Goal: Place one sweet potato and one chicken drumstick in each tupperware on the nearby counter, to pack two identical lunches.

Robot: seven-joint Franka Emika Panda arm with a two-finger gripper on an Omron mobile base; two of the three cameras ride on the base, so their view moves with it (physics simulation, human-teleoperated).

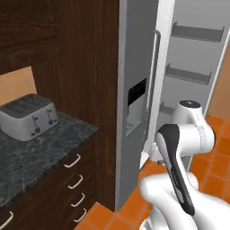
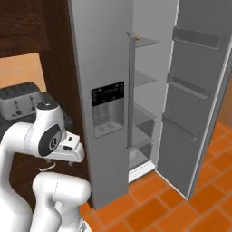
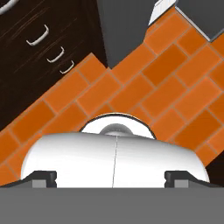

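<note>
One toaster [image 1: 29,117] sits on the counter [image 1: 49,148] beside the open fridge [image 2: 149,90].

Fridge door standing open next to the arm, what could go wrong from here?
1. The open fridge door juts over the tiled floor; driving or swinging the arm could clip it.
2. The end effector is open and points down at the floor, so a blind reach toward the shelves could hit their edges.
3. The drawer handles under the counter sit close to the base.
</note>
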